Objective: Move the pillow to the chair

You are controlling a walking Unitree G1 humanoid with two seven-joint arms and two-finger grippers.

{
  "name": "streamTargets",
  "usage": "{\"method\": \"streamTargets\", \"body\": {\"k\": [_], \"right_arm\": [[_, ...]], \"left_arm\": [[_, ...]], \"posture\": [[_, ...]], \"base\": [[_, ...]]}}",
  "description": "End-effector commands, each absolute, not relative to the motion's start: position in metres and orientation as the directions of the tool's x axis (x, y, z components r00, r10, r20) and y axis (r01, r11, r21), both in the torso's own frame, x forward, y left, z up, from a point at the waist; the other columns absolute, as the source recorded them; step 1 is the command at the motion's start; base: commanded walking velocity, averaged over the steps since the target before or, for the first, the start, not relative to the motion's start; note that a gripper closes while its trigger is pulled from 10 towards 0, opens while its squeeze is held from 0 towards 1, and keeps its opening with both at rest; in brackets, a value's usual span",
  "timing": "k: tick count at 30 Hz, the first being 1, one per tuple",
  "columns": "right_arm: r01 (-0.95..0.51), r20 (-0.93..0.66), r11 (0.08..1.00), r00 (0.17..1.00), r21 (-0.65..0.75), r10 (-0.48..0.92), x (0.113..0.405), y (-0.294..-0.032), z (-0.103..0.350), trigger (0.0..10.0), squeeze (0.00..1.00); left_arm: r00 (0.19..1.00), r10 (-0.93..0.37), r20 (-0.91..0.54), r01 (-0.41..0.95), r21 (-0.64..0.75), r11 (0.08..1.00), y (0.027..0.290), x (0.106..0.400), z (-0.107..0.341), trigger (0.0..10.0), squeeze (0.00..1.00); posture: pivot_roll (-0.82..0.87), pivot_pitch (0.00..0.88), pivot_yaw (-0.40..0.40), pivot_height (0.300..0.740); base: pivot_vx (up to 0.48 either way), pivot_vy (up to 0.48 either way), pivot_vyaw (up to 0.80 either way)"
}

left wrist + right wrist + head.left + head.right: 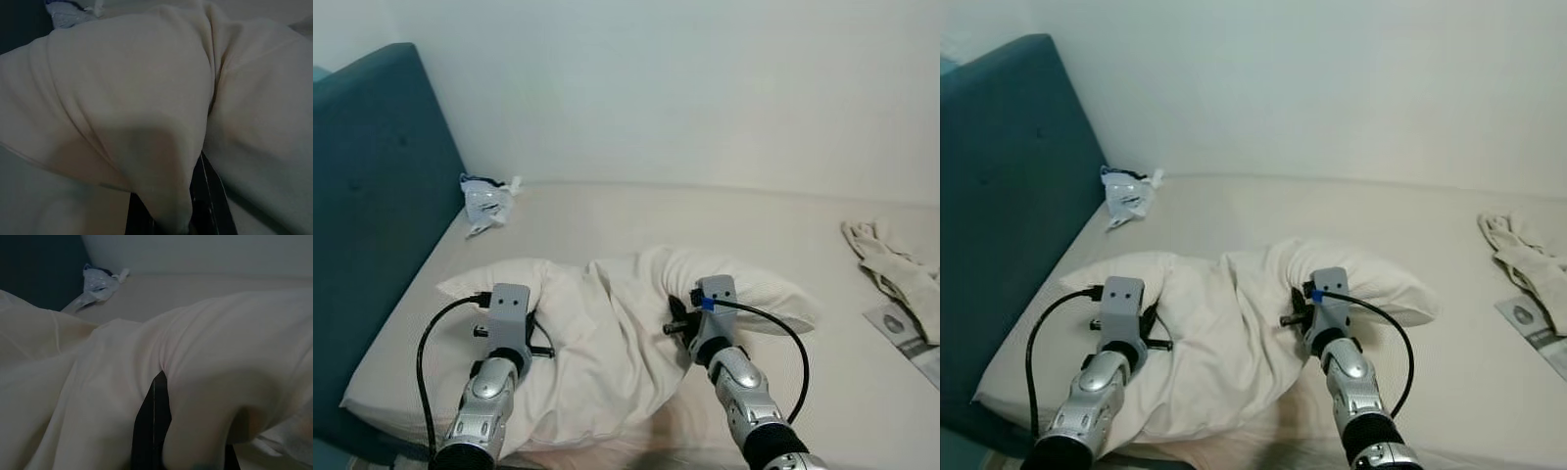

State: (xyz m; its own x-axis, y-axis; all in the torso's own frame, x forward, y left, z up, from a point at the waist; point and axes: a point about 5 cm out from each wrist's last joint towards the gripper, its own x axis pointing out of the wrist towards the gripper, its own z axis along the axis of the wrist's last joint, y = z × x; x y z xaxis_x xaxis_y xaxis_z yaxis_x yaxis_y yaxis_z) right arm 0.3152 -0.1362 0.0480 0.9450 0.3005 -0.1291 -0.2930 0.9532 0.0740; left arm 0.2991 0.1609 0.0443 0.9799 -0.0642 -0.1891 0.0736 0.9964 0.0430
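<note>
Ahead, in my left eye view, one cream pillow (607, 343) hangs above the bed (705, 225) near its front edge, my left end effector (524, 328) and right end effector (690, 318) each pinched shut on its fabric. Beyond, open mattress; one crumpled bag (487, 203), one cloth (896, 264). Both wrist views show a fabric fold clamped between my black fingers (208, 196).

- A bedroom in a home.
- A bed (636, 220) with a cream sheet meets a plain white wall (705, 88) on its far side.
- A padded teal headboard (372, 196) stands at left.
- A crumpled cloth (891, 269) lies at right.
</note>
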Motion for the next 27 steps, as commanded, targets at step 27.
{"method": "streamTargets", "body": {"k": [27], "right_arm": [[-0.327, -0.030, 0.939, 0.943, 0.105, 0.331, 0.3185, -0.1279, 0.0623, 10.0, 0.00]], "left_arm": [[0.981, -0.119, -0.153, 0.130, 0.065, 0.989, 0.1558, 0.3052, 0.0557, 10.0, 0.00]], "posture": [[-0.05, 0.025, 0.026, 0.740]], "base": [[0.000, 0.000, 0.57]]}}
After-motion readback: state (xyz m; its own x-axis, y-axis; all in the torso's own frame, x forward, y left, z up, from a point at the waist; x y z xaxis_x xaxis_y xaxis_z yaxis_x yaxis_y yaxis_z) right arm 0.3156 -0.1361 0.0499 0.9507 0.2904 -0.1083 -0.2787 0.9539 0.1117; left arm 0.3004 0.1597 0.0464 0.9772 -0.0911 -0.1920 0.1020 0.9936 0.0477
